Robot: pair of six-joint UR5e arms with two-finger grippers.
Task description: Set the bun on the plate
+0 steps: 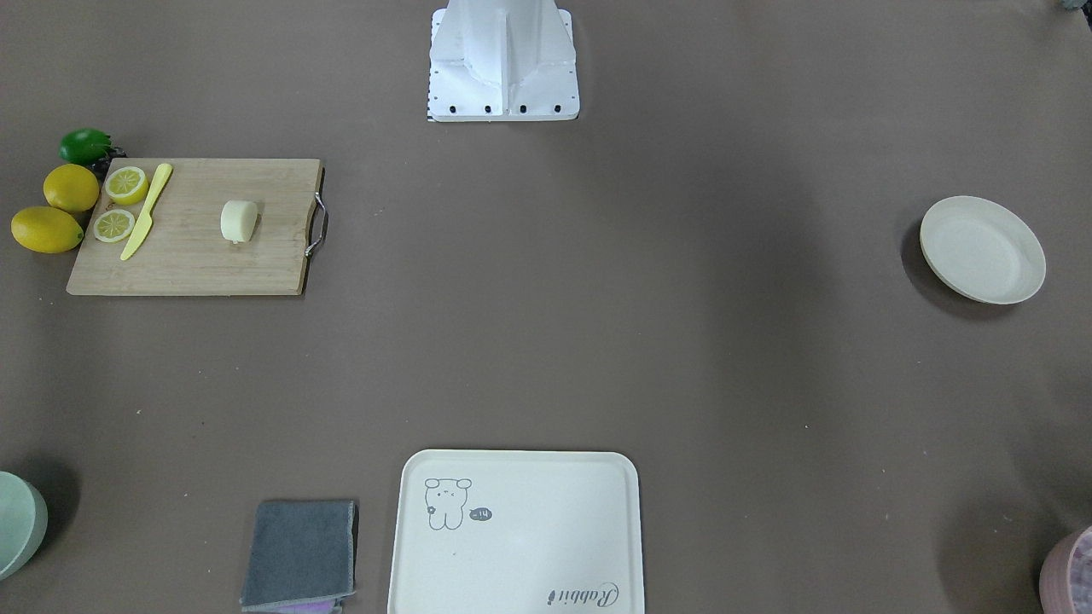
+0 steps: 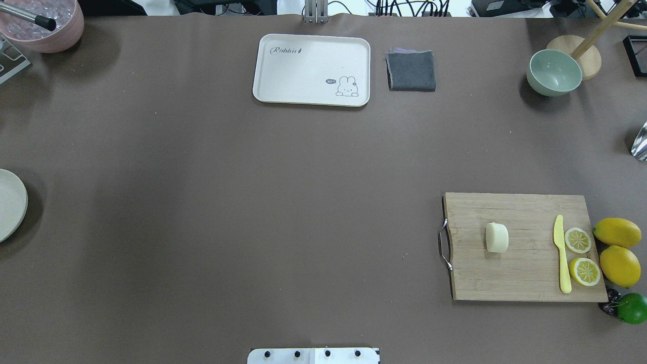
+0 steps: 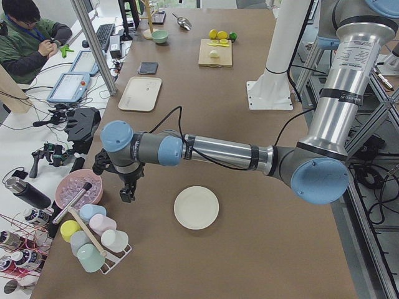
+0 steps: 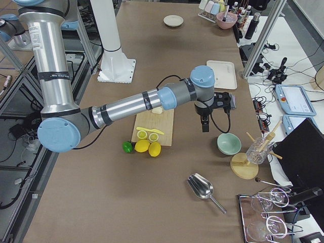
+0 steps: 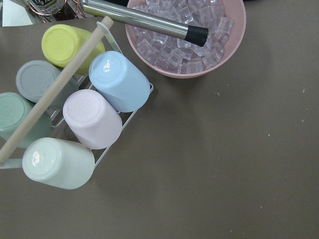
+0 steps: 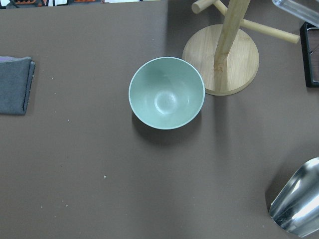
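The pale cream bun [image 1: 239, 220] [image 2: 496, 237] lies on a wooden cutting board [image 1: 196, 256] [image 2: 525, 273]. At the table's opposite end rests the round off-white plate [image 1: 981, 249] [image 2: 9, 205] [image 3: 196, 207], with nothing on it. My left gripper [image 3: 128, 190] hangs beside the plate, above the table near a cup rack; it shows only in the exterior left view, so I cannot tell whether it is open or shut. My right gripper [image 4: 205, 124] hangs past the board, near a green bowl, far from the bun [image 4: 158, 110]; its state I cannot tell either.
Two lemon halves [image 2: 581, 255], a yellow knife [image 2: 562, 255], whole lemons [image 2: 617, 250] and a lime [image 2: 632, 307] sit at the board's end. A rabbit tray [image 2: 312, 70], grey cloth [image 2: 411, 70], green bowl [image 6: 166, 93], wooden stand [image 6: 222, 59], metal scoop [image 6: 299, 201], ice bowl [image 5: 184, 35] and cups [image 5: 79, 114] line the edges.
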